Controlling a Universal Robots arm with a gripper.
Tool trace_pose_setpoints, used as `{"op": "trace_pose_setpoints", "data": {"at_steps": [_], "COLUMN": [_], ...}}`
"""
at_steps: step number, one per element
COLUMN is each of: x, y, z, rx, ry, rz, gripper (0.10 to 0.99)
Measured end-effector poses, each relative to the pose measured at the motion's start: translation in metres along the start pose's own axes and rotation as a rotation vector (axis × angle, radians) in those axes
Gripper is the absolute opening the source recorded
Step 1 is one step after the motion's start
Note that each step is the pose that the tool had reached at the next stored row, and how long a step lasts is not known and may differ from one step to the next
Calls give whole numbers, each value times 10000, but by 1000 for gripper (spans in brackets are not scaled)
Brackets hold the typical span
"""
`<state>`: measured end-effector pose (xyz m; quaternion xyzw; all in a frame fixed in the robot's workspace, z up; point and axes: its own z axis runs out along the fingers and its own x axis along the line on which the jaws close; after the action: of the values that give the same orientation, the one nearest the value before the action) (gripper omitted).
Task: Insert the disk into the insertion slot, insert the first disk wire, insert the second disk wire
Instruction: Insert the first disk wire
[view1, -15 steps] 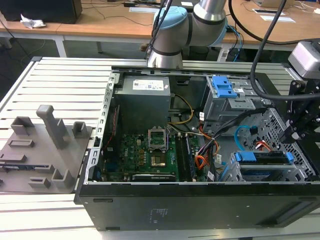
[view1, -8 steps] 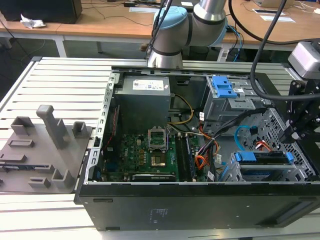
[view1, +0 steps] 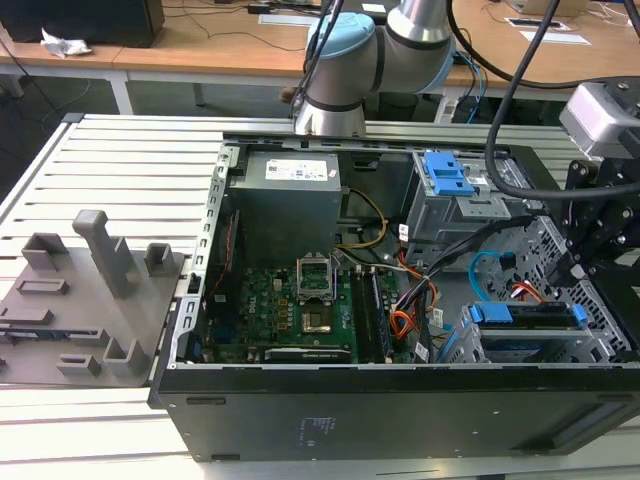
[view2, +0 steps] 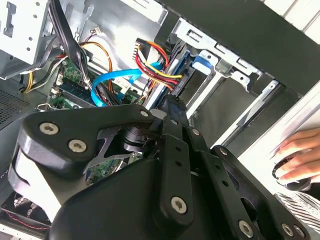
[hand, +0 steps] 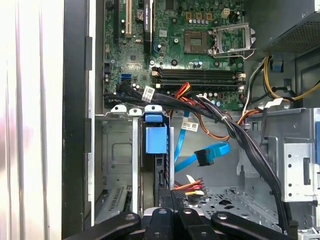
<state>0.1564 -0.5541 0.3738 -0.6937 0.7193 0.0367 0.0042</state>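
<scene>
Exterior view: an open black computer case (view1: 400, 410) lies on a slatted metal table (view1: 130, 160). The disk (view1: 525, 318) sits in the insertion slot (view1: 612, 322) at the corner of the case on the exterior view's right. Its blue frame shows along the top edge. The claw (view1: 574, 268) hangs over that corner, just above the slot. The green circuit board (view1: 280, 300) lies well apart from it, towards the exterior view's left.

In the first wrist view the disk (hand: 155, 140) stands edge-on between the metal walls of the slot (hand: 117, 150). A blue flat cable (hand: 207, 154) ends in a loose plug beside the disk, not touching it. A bundle of red and yellow wires (hand: 192, 186) lies just beside the claw (hand: 173, 196).

In the second wrist view the claw (view2: 170, 102) points towards the same wires (view2: 155, 60) and blue cable (view2: 115, 80). A person's hand (view2: 300, 150) rests outside the case.

The claw is clenched.
</scene>
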Motion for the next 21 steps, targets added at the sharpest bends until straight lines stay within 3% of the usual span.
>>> {"op": "trace_pose_setpoints", "data": {"at_steps": [2, 10, 15, 19, 21], "x": [2, 4, 8, 13, 14], "y": [52, 127, 230, 352, 366], "z": [2, 5, 10, 15, 16], "rx": [0, 0, 0, 2, 3], "ry": [2, 2, 1, 1, 1], "rz": [-1, 0, -1, 0, -1], "gripper": [106, 106, 106, 106, 106]}}
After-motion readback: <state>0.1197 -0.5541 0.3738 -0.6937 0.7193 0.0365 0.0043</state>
